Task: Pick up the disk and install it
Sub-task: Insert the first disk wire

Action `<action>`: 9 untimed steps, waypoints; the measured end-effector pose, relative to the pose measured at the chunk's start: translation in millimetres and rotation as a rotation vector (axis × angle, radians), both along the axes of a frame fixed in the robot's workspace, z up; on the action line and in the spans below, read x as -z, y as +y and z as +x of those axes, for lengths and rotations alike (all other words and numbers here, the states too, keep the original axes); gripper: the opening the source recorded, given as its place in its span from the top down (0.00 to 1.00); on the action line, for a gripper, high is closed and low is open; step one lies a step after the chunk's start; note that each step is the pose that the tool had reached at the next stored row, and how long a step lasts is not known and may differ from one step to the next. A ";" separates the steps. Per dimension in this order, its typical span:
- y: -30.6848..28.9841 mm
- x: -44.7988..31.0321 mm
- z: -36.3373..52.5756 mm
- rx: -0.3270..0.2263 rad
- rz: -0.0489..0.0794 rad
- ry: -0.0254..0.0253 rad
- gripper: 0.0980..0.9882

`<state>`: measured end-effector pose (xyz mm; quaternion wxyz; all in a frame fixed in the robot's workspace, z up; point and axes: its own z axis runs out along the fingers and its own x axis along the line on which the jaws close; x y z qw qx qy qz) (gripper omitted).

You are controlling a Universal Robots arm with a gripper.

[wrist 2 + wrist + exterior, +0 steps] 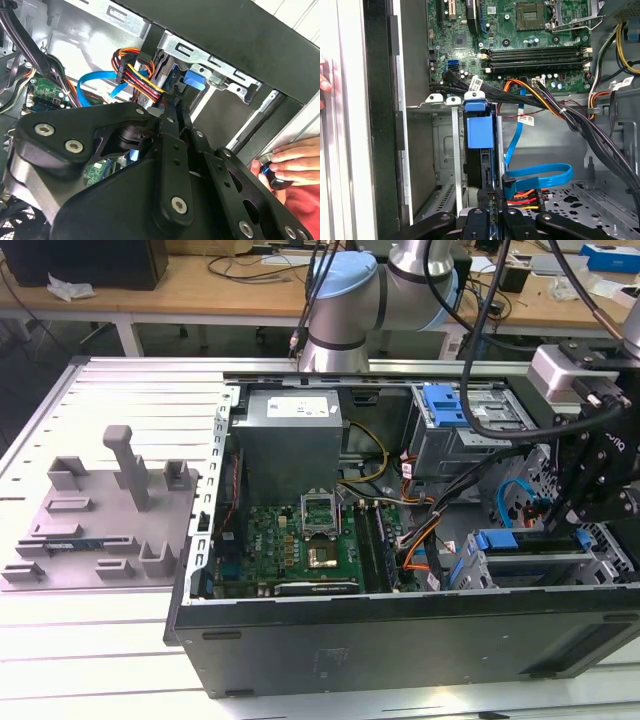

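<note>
Pickup done: gripper (489, 196) down in the case (400, 640), pinched on the disk (481, 165). Disk on edge, partway into the cage (451, 145); not yet fully seated, prob.

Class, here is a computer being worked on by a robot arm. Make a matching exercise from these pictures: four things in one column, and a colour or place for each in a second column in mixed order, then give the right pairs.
Things:
1. Stand with upright posts
2. Flat data cable
3. Motherboard
4. Hand

Colour or place:
A. Green, on the floor of the open computer case
B. Grey, on the table outside the case, at the exterior view's left
C. Blue, looping inside the case near the drive cage
D. Beside the case, holding a small black device

Pairs: 1-B, 2-C, 3-A, 4-D
</note>
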<state>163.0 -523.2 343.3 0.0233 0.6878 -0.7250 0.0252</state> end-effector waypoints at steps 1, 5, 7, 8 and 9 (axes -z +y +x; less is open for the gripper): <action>0.0 0.3 0.0 0.000 0.000 0.0000 0.93; 0.0 1.4 0.0 0.000 0.000 0.0000 0.93; 0.0 1.6 0.0 0.000 0.000 0.0000 0.93; 0.0 1.7 0.0 0.000 0.000 0.0000 0.93; 0.0 2.1 0.0 0.000 0.001 0.0000 0.93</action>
